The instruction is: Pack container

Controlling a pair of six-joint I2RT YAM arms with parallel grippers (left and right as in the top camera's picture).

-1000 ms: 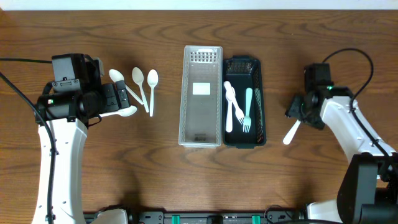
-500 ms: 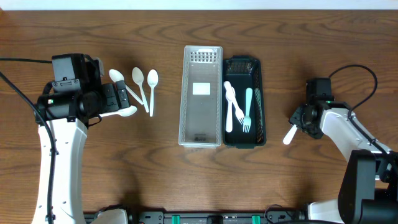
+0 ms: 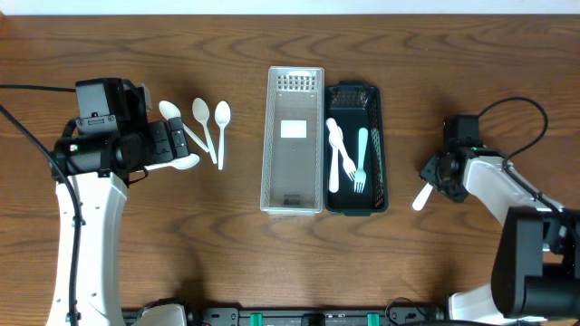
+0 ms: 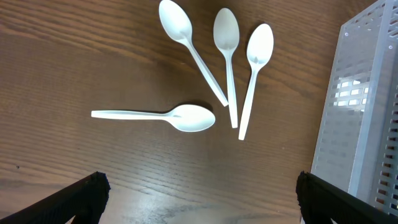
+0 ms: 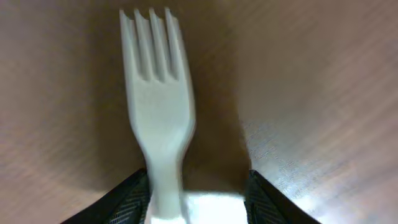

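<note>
A white plastic fork (image 3: 421, 195) lies on the table at the right; in the right wrist view the fork (image 5: 155, 93) has its handle between my right gripper's (image 5: 196, 199) fingers, against the left finger with a gap to the right one. The right gripper (image 3: 437, 174) is low over it and closing. Several white spoons (image 3: 201, 113) lie at the left, also seen in the left wrist view (image 4: 193, 117). My left gripper (image 4: 199, 199) is wide open and empty above them. A black tray (image 3: 376, 100) holds a white fork, a teal fork (image 3: 362, 158) and another white utensil.
A clear slotted tray (image 3: 294, 91), holding no cutlery, stands just left of the black tray; its side shows in the left wrist view (image 4: 367, 99). The wood table runs out to all sides.
My right arm has drawn in and lowered over the white fork, which has stayed where it lay. The left arm has not moved.
</note>
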